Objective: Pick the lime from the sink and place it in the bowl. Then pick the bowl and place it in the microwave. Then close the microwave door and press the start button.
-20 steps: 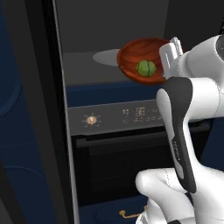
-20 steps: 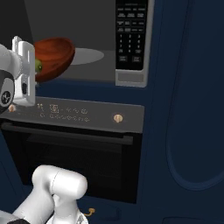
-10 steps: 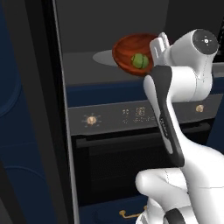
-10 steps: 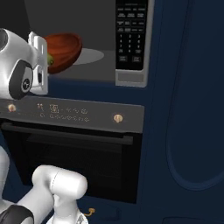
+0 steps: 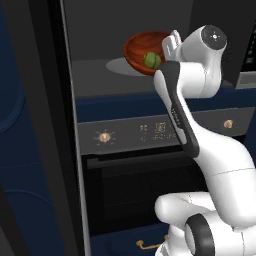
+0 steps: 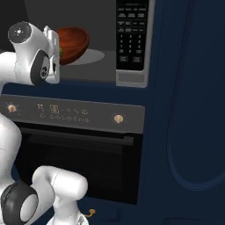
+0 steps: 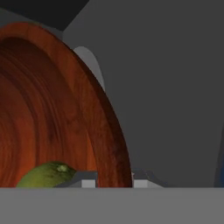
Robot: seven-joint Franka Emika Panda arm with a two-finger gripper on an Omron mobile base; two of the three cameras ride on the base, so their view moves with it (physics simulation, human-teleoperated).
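Below the pincer sits the oven, its dark door shut. Its grey control strip runs just under the pincer's level, with a brass knob low to one side, another knob towards the other, small markings between.

glossy reddish-brown wooden bowl, ringed grain | small round yellow-green lime | microwave cavity dark grey, round turntable pale grey, control panel black
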